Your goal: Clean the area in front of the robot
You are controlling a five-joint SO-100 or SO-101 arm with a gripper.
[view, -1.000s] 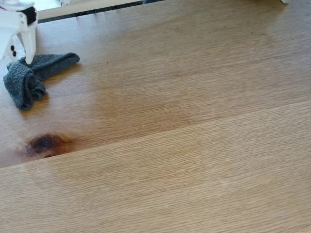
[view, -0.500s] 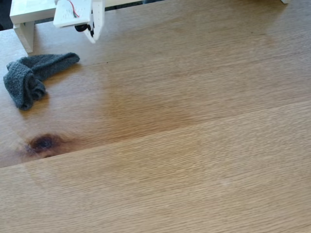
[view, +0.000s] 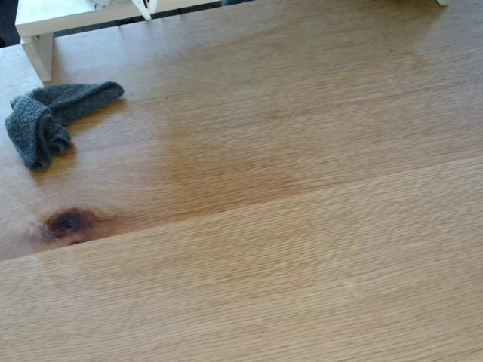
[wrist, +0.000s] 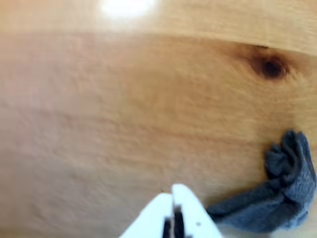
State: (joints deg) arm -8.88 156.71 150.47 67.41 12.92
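The oak-grain tabletop (view: pixel 317 249) spreads across the fixed view, with an amber-brown patch (view: pixel 226 170) and a dark knot (view: pixel 68 222). A crumpled dark grey cloth (view: pixel 47 121) lies at the left, apart from the arm. Just the white tip of my gripper (view: pixel 145 9) pokes in at the top edge, well above and to the right of the cloth. In the wrist view the gripper (wrist: pixel 172 192) is shut with its white fingers pressed together on nothing. There the cloth (wrist: pixel 285 196) lies to its right and the knot (wrist: pixel 270 67) sits at the upper right.
A white shelf-like frame (view: pixel 38 34) stands at the top left corner of the fixed view, just behind the cloth. The wooden table runs wide to the right and toward the front.
My gripper has lifted off from beside the cloth, swung right and risen almost out of the top of the fixed view. The cloth has stayed where it was.
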